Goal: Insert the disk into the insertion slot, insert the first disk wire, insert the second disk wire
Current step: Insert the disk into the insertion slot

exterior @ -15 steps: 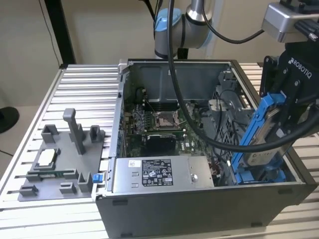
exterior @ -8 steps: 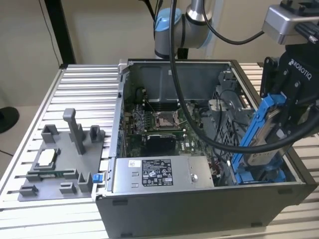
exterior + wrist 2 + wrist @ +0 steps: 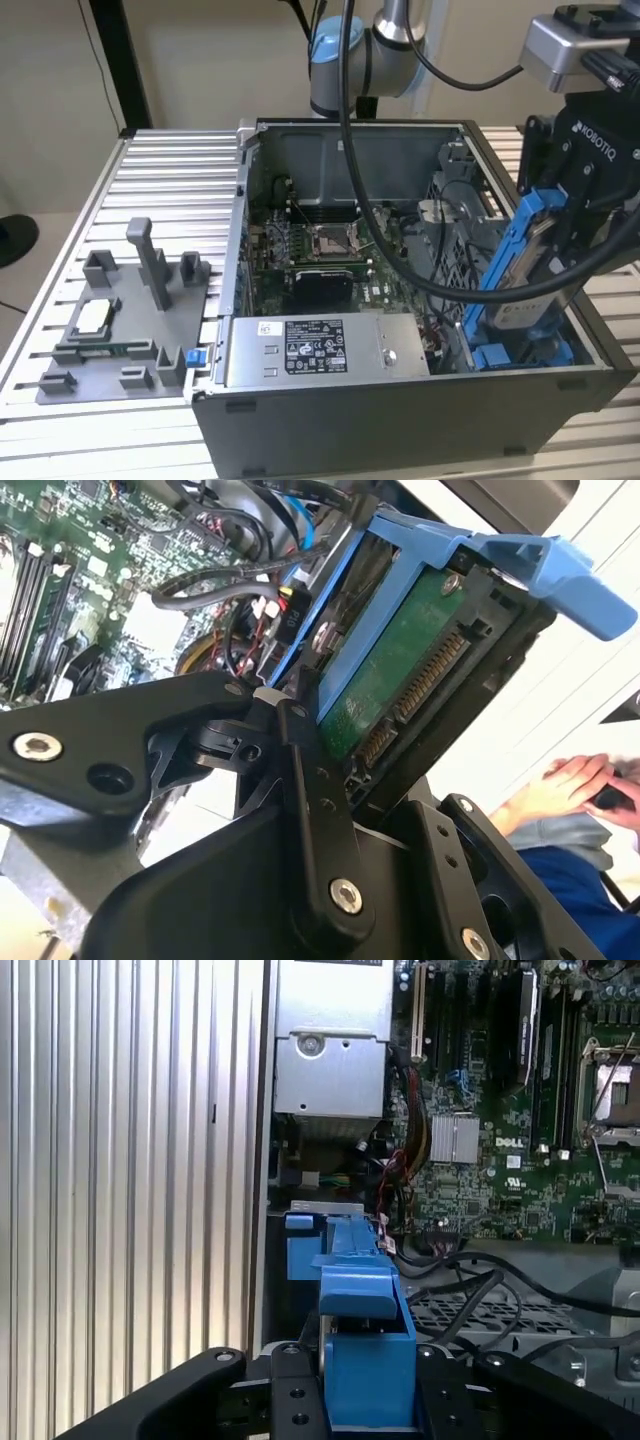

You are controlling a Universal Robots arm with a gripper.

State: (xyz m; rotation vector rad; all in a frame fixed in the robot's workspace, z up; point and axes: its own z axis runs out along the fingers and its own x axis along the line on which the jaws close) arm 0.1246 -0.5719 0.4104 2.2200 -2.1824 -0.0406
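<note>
the gripper (image 3: 555,235), clamped on the disk (image 3: 505,270), holds it tilted just above the insertion slot (image 3: 500,355) at the exterior view's right of the open computer case (image 3: 400,420), so the disk seems unseated and both wire steps undone.

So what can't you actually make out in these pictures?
- Floor of the slot: exterior view, hidden by the tilted disk and the case wall.
- Upper end of the disk: exterior view, covered by the gripper.
- Which wires belong to the disk: second wrist view, tangled together.
- Person's hand: second wrist view, cut off by the edge.
</note>
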